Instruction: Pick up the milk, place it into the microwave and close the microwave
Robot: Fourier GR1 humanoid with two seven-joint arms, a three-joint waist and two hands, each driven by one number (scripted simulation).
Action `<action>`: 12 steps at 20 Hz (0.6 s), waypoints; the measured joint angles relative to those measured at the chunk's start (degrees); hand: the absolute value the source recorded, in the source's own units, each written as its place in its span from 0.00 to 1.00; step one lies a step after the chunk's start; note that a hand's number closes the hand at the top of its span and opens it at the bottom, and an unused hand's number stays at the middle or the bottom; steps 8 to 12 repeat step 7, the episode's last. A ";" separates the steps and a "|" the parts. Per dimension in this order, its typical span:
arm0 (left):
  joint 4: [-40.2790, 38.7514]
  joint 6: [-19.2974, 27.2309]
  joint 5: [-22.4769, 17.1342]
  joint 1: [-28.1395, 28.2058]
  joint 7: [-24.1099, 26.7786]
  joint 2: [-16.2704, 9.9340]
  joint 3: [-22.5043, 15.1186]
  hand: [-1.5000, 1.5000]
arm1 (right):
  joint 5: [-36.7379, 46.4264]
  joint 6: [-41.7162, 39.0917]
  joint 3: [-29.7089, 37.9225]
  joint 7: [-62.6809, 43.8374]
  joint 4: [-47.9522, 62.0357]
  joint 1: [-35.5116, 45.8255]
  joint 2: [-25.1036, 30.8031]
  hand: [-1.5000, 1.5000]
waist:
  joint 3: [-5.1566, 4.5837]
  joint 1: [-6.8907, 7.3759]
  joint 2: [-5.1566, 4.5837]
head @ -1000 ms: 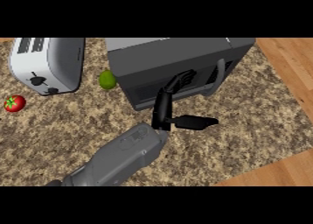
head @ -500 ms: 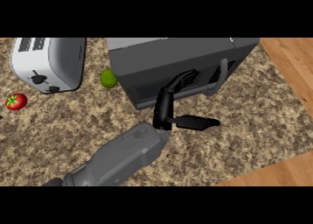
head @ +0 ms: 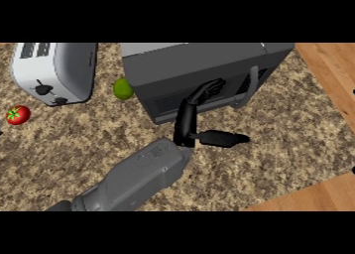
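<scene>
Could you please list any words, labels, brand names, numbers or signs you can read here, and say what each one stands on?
None can be read.
Dark grey box-shaped microwave: no lettering or brand shows on its door.
White metal toaster: only black knobs, no marks.
Red tomato and green lime: no labels.

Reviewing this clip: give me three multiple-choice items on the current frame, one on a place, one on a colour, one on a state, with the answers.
1. Where is the toaster?
A. left of the microwave
B. on top of the microwave
C. on the wooden floor

2. What colour is the round fruit near the counter's left edge?
A. blue
B. red
C. white

3. How does the microwave door stand?
A. wide open
C. removed
B. shut

Answers: 1 A, the toaster sits left of the microwave across the lime. 2 B, it is a red tomato with a green stem. 3 B, the door lies flush, with the left hand straight-fingered against it.
</scene>
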State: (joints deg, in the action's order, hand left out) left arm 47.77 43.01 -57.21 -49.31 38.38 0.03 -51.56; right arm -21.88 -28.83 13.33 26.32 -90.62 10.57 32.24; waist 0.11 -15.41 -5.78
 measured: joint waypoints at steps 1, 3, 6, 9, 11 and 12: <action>-0.10 0.00 -0.20 -0.03 0.24 0.00 -0.04 0.00 | -0.77 -0.49 0.09 -0.22 0.57 0.29 0.09 0.00 | 0.01 -0.04 0.01; -0.24 0.06 -0.69 0.03 0.71 -0.01 -0.06 0.00 | -2.03 -1.44 0.27 -0.71 1.59 0.85 0.49 0.00 | 0.01 -0.23 0.09; -0.55 0.00 -1.31 -0.07 1.39 0.00 -0.24 0.00 | -3.79 -2.73 0.55 -1.38 3.04 1.87 1.11 0.00 | -0.01 -0.30 0.11; -0.65 -0.01 -1.51 -0.08 1.64 0.00 -0.26 0.00 | -4.36 -3.13 0.65 -1.56 3.52 2.13 1.26 0.00 | -0.01 -0.36 0.12; -0.65 -0.01 -1.51 -0.08 1.64 0.00 -0.26 0.00 | -4.36 -3.13 0.65 -1.56 3.52 2.13 1.26 0.00 | -0.01 -0.36 0.12; -0.65 -0.01 -1.51 -0.08 1.64 0.00 -0.26 0.00 | -4.36 -3.13 0.65 -1.56 3.52 2.13 1.26 0.00 | -0.01 -0.36 0.12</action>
